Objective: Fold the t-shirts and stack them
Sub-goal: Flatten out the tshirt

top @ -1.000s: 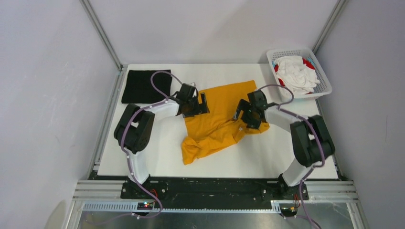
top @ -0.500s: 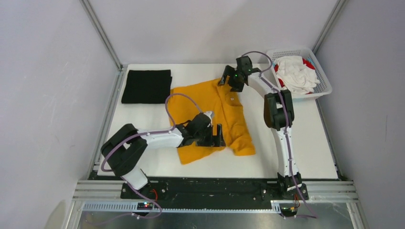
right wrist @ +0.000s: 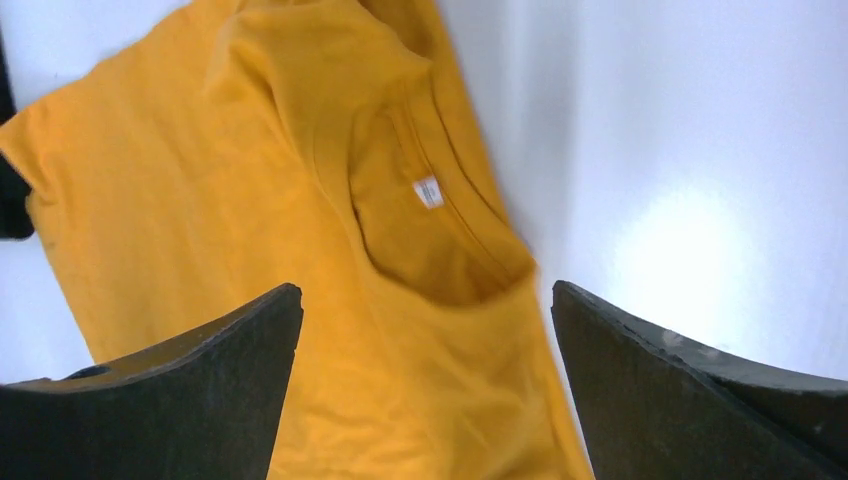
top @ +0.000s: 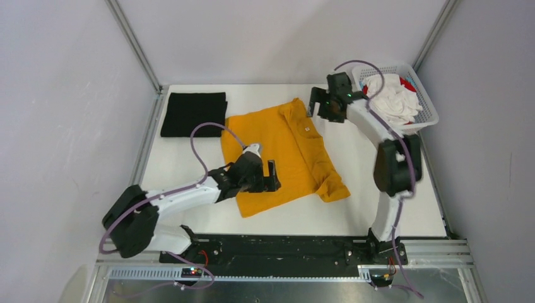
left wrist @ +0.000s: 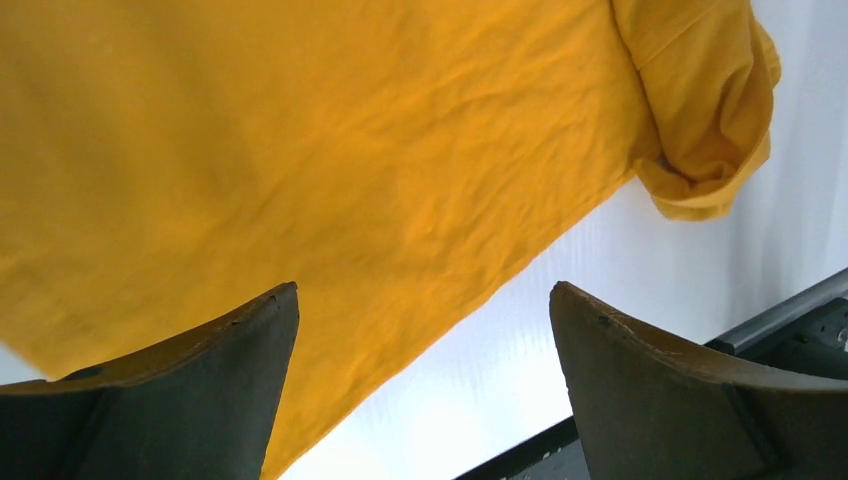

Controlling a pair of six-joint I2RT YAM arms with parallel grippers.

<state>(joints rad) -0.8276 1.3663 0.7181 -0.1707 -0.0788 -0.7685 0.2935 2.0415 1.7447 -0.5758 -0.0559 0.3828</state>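
**Mustard-orange t-shirt [top: 277, 148], spread mid-table**

Laid mostly flat on white table [top: 378, 208], collar toward far right, one sleeve bunched at near right. Folded black t-shirt [top: 193, 113] just beside far-left corner. White and red t-shirts [top: 394, 98] heaped in mesh basket [top: 431, 113], far right corner. Left gripper [top: 273, 177] over near hem, jaws spread, empty. Right gripper [top: 313, 104] above collar, jaws spread, empty.
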